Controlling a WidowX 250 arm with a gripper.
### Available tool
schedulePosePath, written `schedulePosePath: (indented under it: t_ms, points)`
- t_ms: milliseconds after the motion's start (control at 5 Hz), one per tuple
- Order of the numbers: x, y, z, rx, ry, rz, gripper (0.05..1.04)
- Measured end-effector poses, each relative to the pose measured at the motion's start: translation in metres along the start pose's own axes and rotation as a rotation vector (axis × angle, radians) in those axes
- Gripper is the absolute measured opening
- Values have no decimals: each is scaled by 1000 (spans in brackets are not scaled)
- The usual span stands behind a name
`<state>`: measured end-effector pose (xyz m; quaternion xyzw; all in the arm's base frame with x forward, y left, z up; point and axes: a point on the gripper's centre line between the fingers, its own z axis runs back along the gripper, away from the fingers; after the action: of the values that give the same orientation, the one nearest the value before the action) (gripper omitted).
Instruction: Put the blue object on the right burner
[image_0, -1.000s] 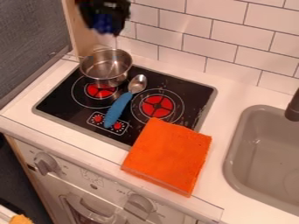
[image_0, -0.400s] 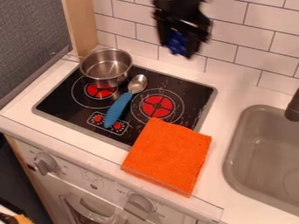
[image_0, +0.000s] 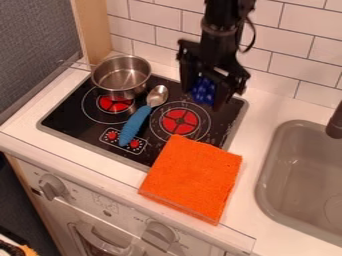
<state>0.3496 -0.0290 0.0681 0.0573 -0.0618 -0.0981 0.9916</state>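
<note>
The place was a kitchen, toy type. Indicators: a cooktop (image_0: 67, 120) with a pot (image_0: 121, 76) at its back left corner, a sink (image_0: 292, 131), an oven (image_0: 93, 215) below, and wall tiles (image_0: 160, 17).

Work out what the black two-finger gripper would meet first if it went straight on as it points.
With the blue object between its fingers, the gripper points down, so it would probably meet the flat black stovetop, at or near the red right burner; depth is unclear.

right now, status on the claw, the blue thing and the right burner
Claw closed on blue object, at stove's far side. Orange cloth overlapping near edge of right burner. Spoon just left of burner.
</note>
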Motion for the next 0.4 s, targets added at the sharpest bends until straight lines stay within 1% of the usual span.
schedulePosePath:
  t_ms: [200, 400]
  points:
    - [-3, 0, -8, 9, -18, 13, 839]
    - [-10, 12, -22, 24, -25, 71, 839]
